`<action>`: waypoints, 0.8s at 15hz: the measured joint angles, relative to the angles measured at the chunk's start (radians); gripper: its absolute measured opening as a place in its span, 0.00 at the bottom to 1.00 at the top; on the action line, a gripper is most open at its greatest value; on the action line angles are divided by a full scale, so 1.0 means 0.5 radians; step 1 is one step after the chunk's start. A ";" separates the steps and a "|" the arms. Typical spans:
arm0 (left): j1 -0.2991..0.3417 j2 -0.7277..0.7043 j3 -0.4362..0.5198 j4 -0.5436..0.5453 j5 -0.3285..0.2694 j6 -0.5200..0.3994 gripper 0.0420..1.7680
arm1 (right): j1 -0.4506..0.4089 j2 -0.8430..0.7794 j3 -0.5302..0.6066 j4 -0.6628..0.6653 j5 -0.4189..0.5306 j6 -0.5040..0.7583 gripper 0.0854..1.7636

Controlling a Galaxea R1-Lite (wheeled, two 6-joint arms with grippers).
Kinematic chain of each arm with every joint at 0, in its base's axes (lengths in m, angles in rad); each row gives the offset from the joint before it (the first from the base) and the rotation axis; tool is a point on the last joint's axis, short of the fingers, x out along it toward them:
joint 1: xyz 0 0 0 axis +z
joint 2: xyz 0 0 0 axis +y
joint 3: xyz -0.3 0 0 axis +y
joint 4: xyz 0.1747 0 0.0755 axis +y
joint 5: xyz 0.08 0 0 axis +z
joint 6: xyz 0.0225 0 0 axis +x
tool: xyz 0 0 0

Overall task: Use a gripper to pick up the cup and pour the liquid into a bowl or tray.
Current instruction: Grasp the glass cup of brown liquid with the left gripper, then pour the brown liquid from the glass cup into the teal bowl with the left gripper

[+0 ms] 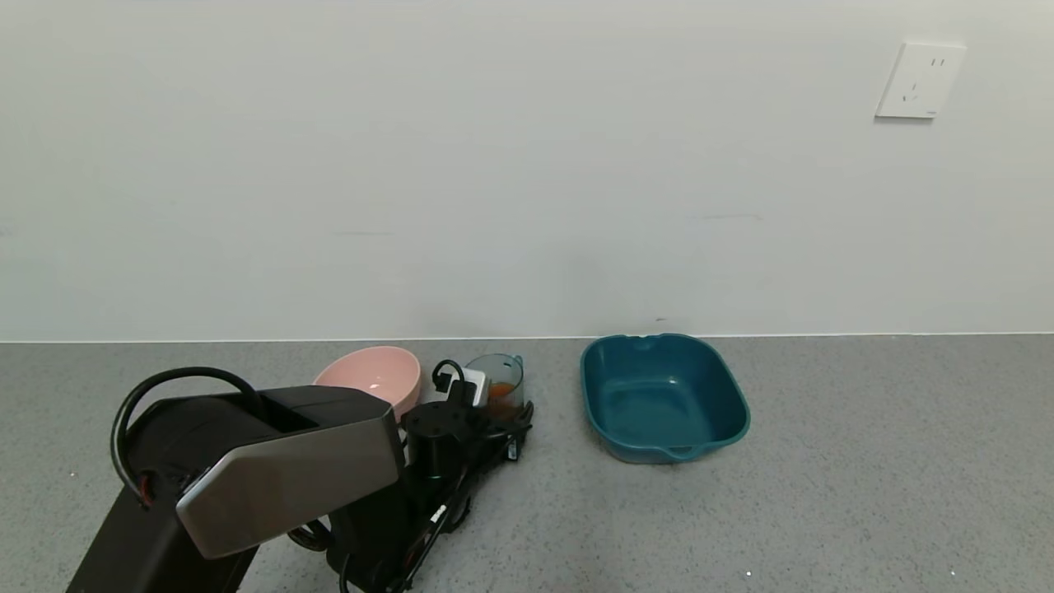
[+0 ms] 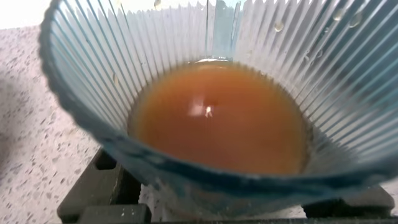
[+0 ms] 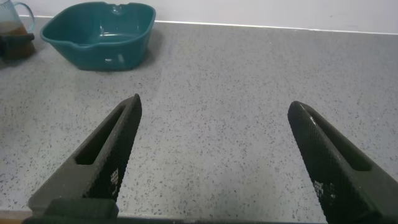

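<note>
Your left gripper [image 1: 494, 412] is clamped on the cup [image 1: 496, 379], which sits upright on the counter with its liquid [image 2: 217, 118] unspilled. The tray [image 1: 663, 395] lies at its 3 o'clock, well apart. You're at the grasp; next, lift level and carry it there before tipping.

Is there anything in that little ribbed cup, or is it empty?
Partly full. The left wrist view shows the cup holding reddish-brown liquid well below its rim.

pink bowl [image 1: 372, 372] (round), wall socket [image 1: 920, 81], grey counter [image 1: 865, 478]
</note>
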 joint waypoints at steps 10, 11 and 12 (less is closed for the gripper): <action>0.001 -0.095 0.005 0.109 0.006 0.001 0.75 | 0.000 0.000 0.000 0.001 -0.001 0.001 0.97; 0.001 -0.124 -0.003 0.160 0.009 0.001 0.75 | 0.000 0.000 0.000 0.000 0.000 0.001 0.97; 0.000 -0.156 -0.011 0.217 0.011 0.003 0.75 | 0.000 0.000 0.000 0.001 0.000 0.001 0.97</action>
